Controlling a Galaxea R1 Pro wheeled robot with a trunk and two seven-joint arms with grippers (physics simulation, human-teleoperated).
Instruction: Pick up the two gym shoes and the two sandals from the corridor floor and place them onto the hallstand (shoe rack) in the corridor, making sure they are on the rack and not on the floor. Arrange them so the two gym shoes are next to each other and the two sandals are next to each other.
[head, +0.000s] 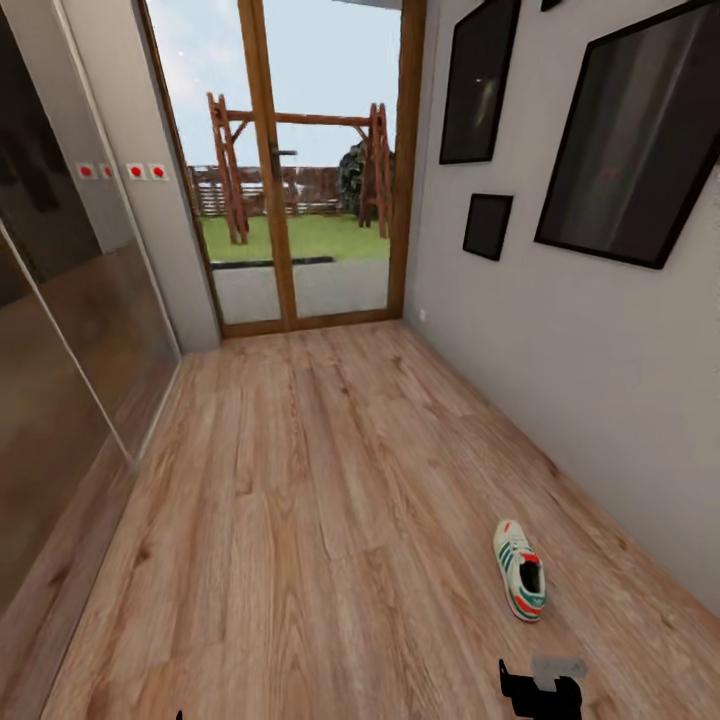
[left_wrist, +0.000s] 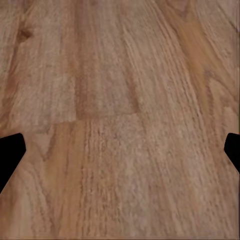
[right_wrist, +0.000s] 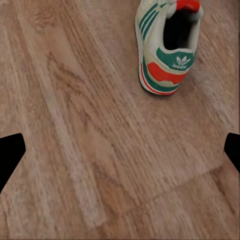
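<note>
Light brown wood-plank corridor floor with visible grain, running to wood-framed glazed door at far end; garden with wooden swing frame beyond. Grey wall along right edge carries four dark framed pictures; glossy dark panels along left edge. One white gym shoe with teal stripes and orange-red heel patch upright on floor near right wall, heel toward camera. Right gripper above bare planks just short of shoe heel, fingers spread wide, empty. Left gripper likewise spread, over bare floor.
</note>
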